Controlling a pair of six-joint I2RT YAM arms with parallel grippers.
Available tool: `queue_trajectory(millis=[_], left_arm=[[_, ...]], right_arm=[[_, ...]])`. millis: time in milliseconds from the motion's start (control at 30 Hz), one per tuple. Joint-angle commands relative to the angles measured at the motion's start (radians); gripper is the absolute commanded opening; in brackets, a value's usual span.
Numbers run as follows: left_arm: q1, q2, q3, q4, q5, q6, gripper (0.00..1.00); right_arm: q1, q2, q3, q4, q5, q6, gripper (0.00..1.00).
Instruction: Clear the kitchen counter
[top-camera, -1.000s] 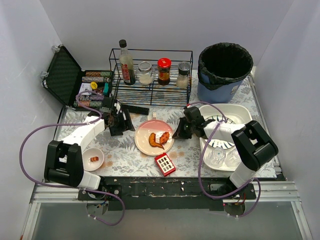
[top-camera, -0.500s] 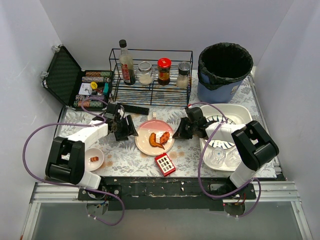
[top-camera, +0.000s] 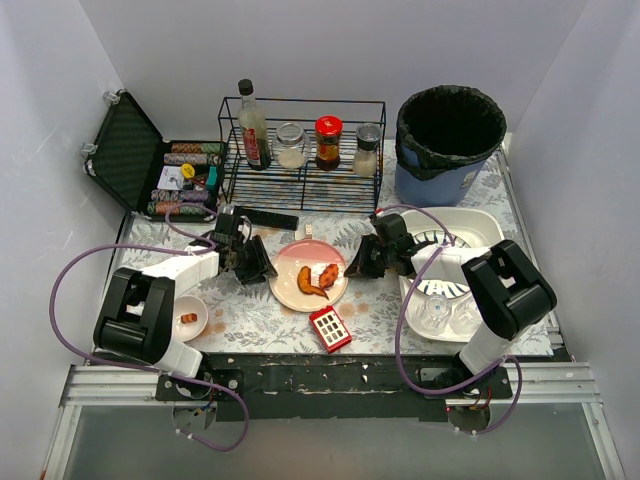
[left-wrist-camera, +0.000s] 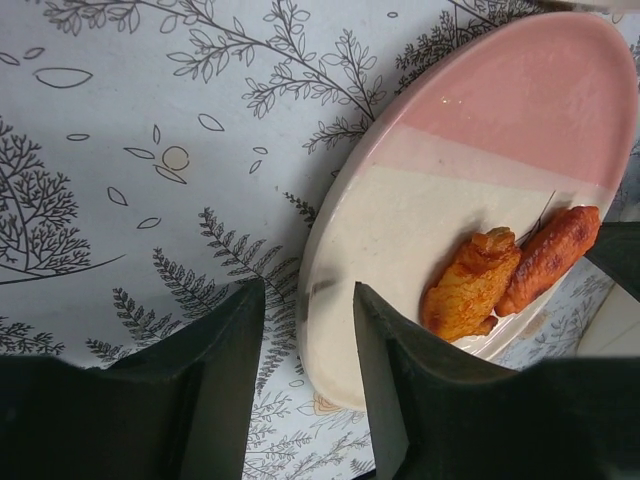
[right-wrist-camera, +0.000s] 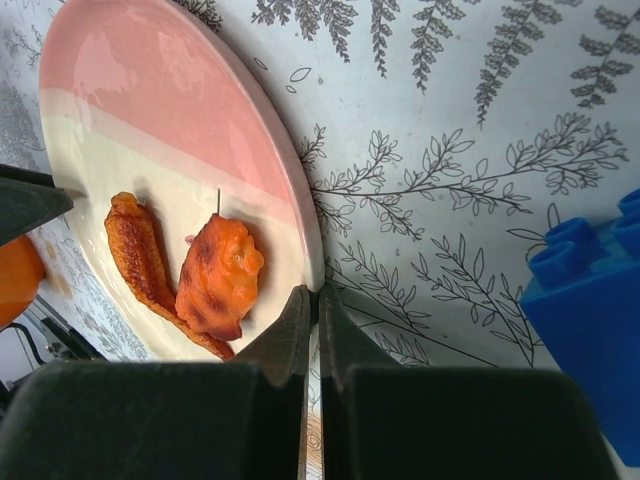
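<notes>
Top external: the kitchen counter (top-camera: 250, 305) is fern-patterned white-grey, brown-stained.

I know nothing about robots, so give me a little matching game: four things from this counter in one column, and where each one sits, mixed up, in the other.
1. pink plate
2. red-lidded jar
3. small white bowl
4. clear glasses

A. in the white tub
B. at the near left of the counter
C. in the black wire rack
D. mid-counter, with fried food on it

Pairs: 1-D, 2-C, 3-B, 4-A
</notes>
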Motion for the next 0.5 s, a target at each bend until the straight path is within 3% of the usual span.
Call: queue_trajectory(millis=[0, 133, 367, 467], left_arm=[[-0.01, 0.004, -0.033, 0.047, 0.002, -0.026, 0.38], [-0.014, 0.012, -0.055, 0.07, 0.008, -0.041, 0.35], [-0.027, 0.03, -0.065, 0.098, 0.005, -0.066, 0.38], [-0.027, 0.036, -0.071, 0.11, 0.014, -0.072, 0.32]], right_arm=[[0.003, 0.02, -0.012, 0.065, -0.085, -0.005, 0.01], [0.003, 0.033, -0.015, 0.084, -0.105, -0.002, 0.01], [0.003, 0.043, -0.012, 0.097, -0.125, -0.002, 0.01], [0.003, 0.047, -0.01, 0.099, -0.131, -0.004, 0.01]])
